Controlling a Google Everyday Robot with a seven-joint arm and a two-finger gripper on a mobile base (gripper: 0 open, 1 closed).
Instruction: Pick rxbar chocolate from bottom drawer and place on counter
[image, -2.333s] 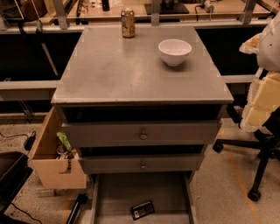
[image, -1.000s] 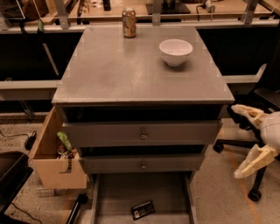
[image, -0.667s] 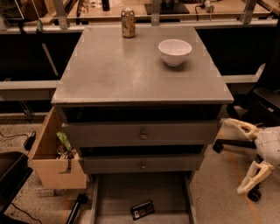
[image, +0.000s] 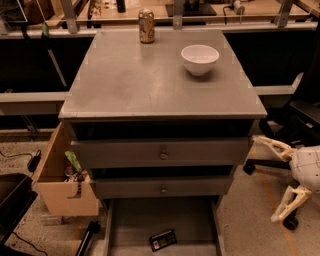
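Note:
The rxbar chocolate (image: 163, 240), a small flat black bar with a pale label patch, lies on the floor of the open bottom drawer (image: 150, 220), near its front edge. The counter (image: 145, 80) is the broad grey top of the cabinet. My gripper (image: 275, 177) is at the right of the cabinet, level with the drawers, well above and to the right of the bar. Its two pale fingers (image: 270, 146) are spread wide apart and hold nothing.
A white bowl (image: 199, 59) and a drink can (image: 146, 26) stand on the counter's far part. Two shut grey drawers with knobs (image: 163, 154) sit above the bottom drawer. A light wooden side box (image: 62, 180) hangs at the left. An office chair base (image: 280, 165) stands at the right.
My gripper has come down from beside the counter's right edge to drawer height and shifted slightly lower and leftwards. The bar, bowl and can have not moved.

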